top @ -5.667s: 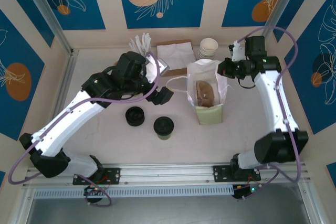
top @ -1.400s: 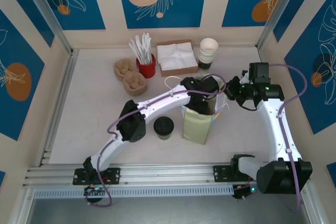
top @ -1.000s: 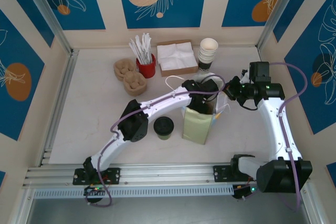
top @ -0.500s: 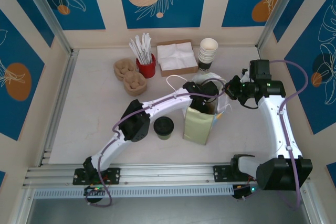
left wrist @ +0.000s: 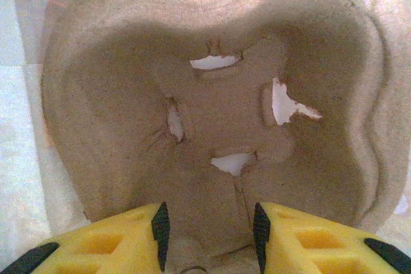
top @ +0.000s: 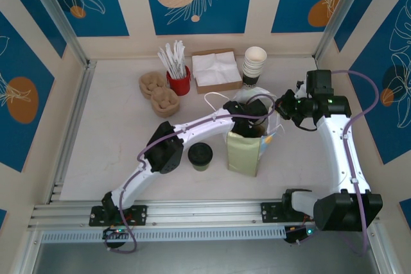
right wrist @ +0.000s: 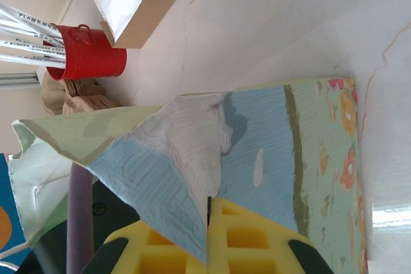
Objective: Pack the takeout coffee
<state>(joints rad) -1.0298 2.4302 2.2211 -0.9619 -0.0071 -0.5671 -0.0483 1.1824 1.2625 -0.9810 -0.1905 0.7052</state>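
Note:
The takeout coffee (top: 200, 156), a short olive-green cup with a black lid, stands on the table just left of the paper bag (top: 244, 157). My left gripper (top: 248, 130) reaches down into the bag's open mouth. In the left wrist view a brown pulp cup carrier (left wrist: 212, 107) lies inside the bag, and my left gripper (left wrist: 209, 235) is open over the carrier. My right gripper (top: 281, 111) is at the bag's right rim. In the right wrist view that gripper (right wrist: 209, 222) is shut on the bag's printed paper (right wrist: 289, 158).
At the back stand a red cup of wrapped sticks (top: 178, 78), a napkin box (top: 217, 70) and stacked white cups (top: 254, 65). Two more pulp carriers (top: 160, 94) lie at the back left. My left arm crosses the table above the coffee.
The right gripper has drawn the bag's rim a little back and right, and the bag has shifted slightly right. The left gripper stays inside the bag.

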